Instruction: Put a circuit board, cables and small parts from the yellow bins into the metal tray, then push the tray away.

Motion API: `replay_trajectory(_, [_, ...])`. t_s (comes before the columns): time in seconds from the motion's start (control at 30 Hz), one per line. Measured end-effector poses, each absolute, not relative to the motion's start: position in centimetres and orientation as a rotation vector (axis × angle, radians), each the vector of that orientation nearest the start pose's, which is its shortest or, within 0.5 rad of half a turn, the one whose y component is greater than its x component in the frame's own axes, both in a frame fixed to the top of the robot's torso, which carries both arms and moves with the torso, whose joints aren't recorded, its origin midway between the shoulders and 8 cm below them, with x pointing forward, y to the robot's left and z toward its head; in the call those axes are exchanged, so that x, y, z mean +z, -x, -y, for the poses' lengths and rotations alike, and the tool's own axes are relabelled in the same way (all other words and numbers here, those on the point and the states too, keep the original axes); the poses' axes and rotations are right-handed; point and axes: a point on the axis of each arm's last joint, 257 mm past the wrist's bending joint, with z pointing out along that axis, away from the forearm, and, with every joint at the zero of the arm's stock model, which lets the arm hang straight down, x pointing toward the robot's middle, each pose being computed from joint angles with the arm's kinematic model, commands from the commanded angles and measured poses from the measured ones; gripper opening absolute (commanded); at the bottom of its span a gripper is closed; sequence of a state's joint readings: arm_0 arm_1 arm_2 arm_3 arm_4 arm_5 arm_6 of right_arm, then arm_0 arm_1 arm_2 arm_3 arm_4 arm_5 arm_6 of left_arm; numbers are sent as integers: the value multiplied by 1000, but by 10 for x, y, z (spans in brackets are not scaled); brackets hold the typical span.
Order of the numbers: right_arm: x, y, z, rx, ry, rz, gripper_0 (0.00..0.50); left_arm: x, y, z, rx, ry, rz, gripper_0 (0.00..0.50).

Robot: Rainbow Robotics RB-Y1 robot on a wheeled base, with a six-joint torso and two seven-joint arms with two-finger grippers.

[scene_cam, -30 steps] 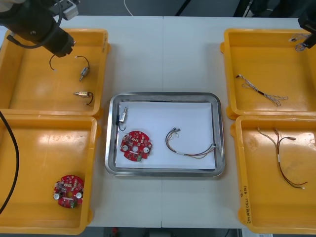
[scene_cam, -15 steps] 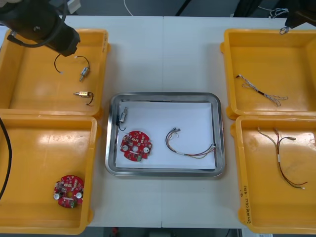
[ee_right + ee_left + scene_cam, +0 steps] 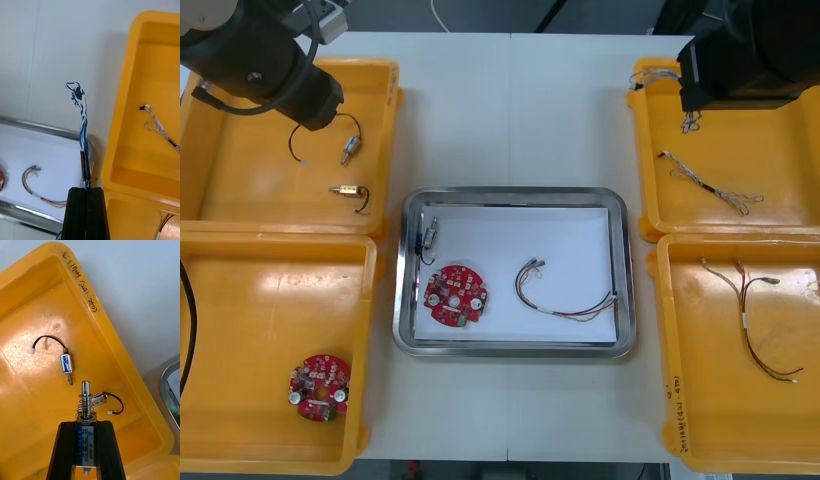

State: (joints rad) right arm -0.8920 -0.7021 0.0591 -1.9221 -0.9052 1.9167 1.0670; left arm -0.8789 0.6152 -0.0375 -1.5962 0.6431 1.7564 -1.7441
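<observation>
Above the far left yellow bin (image 3: 240, 190), my left gripper (image 3: 313, 112) is shut on a small metal part (image 3: 85, 427) whose black wire (image 3: 299, 145) dangles below. Two more small metal parts (image 3: 66, 364) (image 3: 98, 401) lie in that bin past the fingertips. Over the left rim of the far right bin (image 3: 770, 200), my right gripper (image 3: 86, 192) is shut on a twisted blue and white cable (image 3: 83, 123) that hangs beyond the tray's corner. The metal tray (image 3: 510, 196) holds a red circuit board (image 3: 453, 296), a small metal part (image 3: 429, 235) and a red and yellow cable (image 3: 565, 298).
A white cable (image 3: 710, 185) lies in the far right bin. The near right bin (image 3: 680, 400) holds a red and yellow cable (image 3: 750, 320). Another circuit board (image 3: 319, 387) sits in the near left bin (image 3: 240, 300).
My right arm has swung left from the table's far right corner to the bin's left rim, carrying the cable. My left arm has shifted slightly toward the tray with its part.
</observation>
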Motion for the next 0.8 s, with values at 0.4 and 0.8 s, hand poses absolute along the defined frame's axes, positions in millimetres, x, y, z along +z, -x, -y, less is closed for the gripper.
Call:
replay_trajectory(0.4, [-57,-445,147,113,621,-2511,0,-73,-554,-252,46,-480,-2478,0])
replay_trajectory(0.8, [-90,-448,134,-142,1056,-2384,0,-72,-548,-251,55,-488,-2486,0])
